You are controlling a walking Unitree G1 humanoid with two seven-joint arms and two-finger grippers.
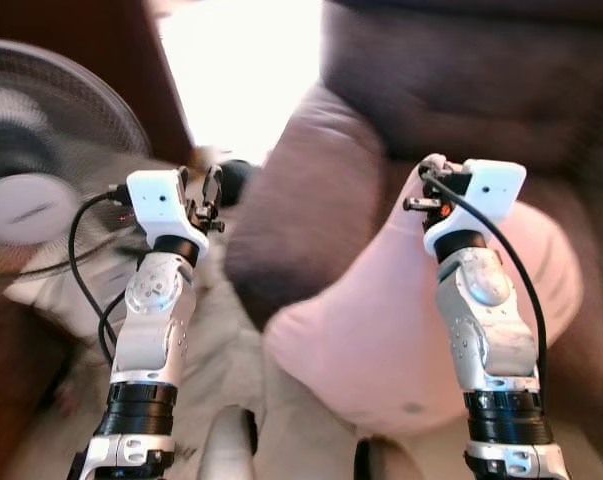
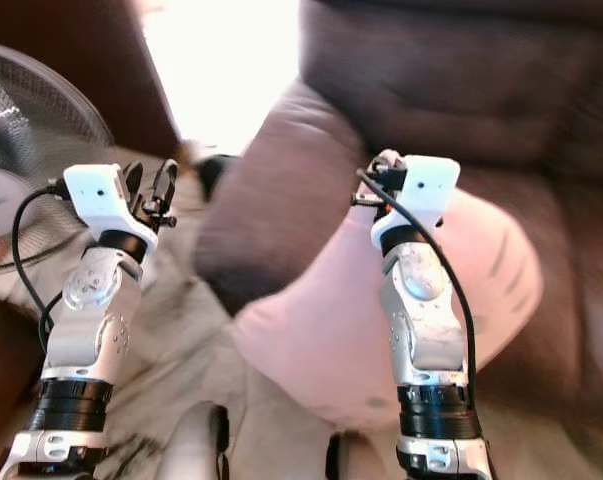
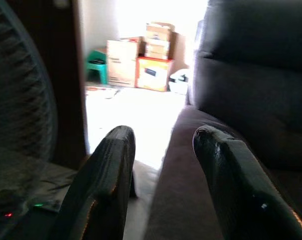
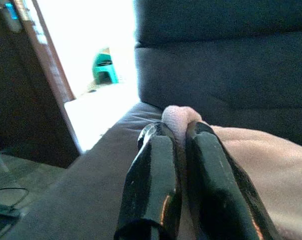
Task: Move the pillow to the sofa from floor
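Observation:
A pink pillow [image 1: 381,330] lies across the front of the dark brown sofa [image 1: 451,90], its far end over the seat and its near end hanging past the seat edge. My right gripper [image 1: 428,180] is shut on the pillow's upper corner [image 4: 177,116], pink fabric pinched between the two black fingers [image 4: 156,175]. My left gripper [image 1: 203,192] stands open in the air to the left of the sofa arm [image 1: 301,190], holding nothing; its fingers [image 3: 108,175] are spread apart.
A standing fan [image 1: 36,170] is close on the left. Cardboard boxes [image 3: 140,62] and a green stool [image 3: 96,65] sit beyond a bright doorway. A pale marbled floor [image 1: 226,350] lies below, with a dark wooden wall [image 1: 91,40] at the far left.

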